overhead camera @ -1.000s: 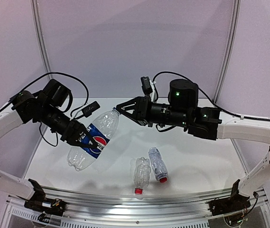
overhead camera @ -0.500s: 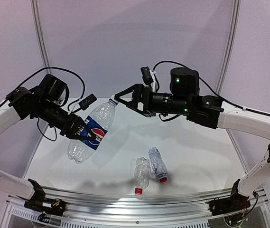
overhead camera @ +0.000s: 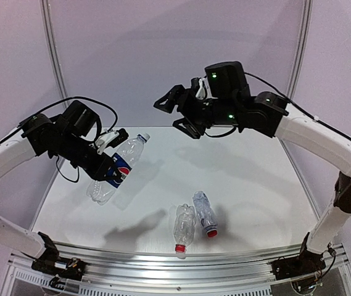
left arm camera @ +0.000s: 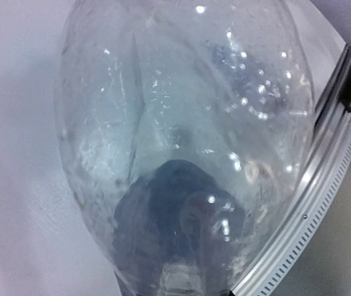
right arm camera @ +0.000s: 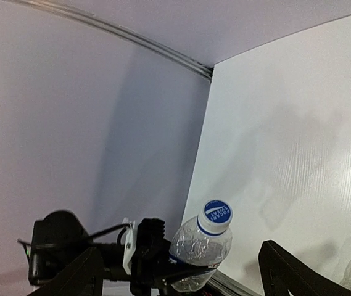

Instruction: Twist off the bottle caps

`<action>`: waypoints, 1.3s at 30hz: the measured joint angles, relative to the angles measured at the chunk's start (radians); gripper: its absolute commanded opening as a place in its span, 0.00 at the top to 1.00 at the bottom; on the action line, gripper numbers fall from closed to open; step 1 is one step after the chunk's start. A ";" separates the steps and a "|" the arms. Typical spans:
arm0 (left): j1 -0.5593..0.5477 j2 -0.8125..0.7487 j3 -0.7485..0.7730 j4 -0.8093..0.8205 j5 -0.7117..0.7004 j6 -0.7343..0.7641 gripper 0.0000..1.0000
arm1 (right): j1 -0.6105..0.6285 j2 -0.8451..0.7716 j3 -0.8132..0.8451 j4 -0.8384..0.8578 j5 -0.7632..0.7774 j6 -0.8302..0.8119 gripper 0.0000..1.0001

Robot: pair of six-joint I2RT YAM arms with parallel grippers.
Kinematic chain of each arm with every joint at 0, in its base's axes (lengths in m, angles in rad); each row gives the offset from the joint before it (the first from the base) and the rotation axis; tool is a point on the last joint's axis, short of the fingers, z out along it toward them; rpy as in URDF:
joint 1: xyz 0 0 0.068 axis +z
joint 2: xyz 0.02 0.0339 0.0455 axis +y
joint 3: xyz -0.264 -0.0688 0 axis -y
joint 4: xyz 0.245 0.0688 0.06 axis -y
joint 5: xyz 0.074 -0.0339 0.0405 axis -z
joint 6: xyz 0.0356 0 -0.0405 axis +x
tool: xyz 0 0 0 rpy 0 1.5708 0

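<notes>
My left gripper (overhead camera: pixel 108 175) is shut on the blue-labelled Pepsi bottle (overhead camera: pixel 126 157) and holds it tilted above the table's left side. Its whitish cap (overhead camera: pixel 143 137) points up and to the right. In the left wrist view the clear bottle (left arm camera: pixel 181 123) fills the frame. My right gripper (overhead camera: pixel 168 113) hangs open, higher and to the right of the cap, apart from it. In the right wrist view the blue-topped cap (right arm camera: pixel 216 216) sits on the bottle between my open fingers (right arm camera: pixel 79 277). Two ribbed bottles (overhead camera: pixel 185 223) (overhead camera: pixel 204 209) lie near the front, red caps (overhead camera: pixel 179 248) (overhead camera: pixel 212 234) towards me.
A white table (overhead camera: pixel 255 185) is backed by pale walls with metal posts (overhead camera: pixel 55 68). An aluminium rail (overhead camera: pixel 181 265) runs along the front edge and also shows as the rail (left arm camera: pixel 323 185) in the left wrist view. Cables loop over both arms.
My right gripper opened, let go of the Pepsi bottle's cap end and rose up and back. My left arm kept hold of the bottle, with the cap on it.
</notes>
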State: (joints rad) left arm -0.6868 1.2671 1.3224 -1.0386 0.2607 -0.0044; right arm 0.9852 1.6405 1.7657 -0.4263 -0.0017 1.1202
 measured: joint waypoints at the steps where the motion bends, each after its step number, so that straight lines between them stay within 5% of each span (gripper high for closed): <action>1: -0.008 0.000 0.000 0.000 -0.029 -0.004 1.00 | 0.000 0.035 0.039 -0.027 0.007 0.024 0.15; 10: -0.077 0.012 0.028 0.011 -0.206 -0.028 1.00 | 0.003 0.266 0.209 -0.166 -0.007 0.125 0.28; 26: -0.113 0.018 0.028 0.025 -0.282 -0.040 1.00 | 0.021 0.303 0.252 -0.167 -0.058 0.156 0.41; 28: -0.117 0.018 0.028 0.026 -0.287 -0.039 1.00 | 0.021 0.305 0.253 -0.167 -0.053 0.152 0.49; 34: -0.126 0.020 0.028 0.019 -0.298 -0.040 1.00 | 0.022 0.323 0.286 -0.156 -0.042 0.141 0.96; 39: -0.126 0.020 0.028 0.014 -0.309 -0.032 1.00 | 0.022 0.322 0.280 -0.152 -0.051 0.129 1.00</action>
State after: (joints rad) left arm -0.8124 1.2869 1.3502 -1.0241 -0.0483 -0.0364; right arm 1.0069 1.9629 2.0457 -0.5781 -0.0532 1.2488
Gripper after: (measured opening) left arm 0.165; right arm 0.219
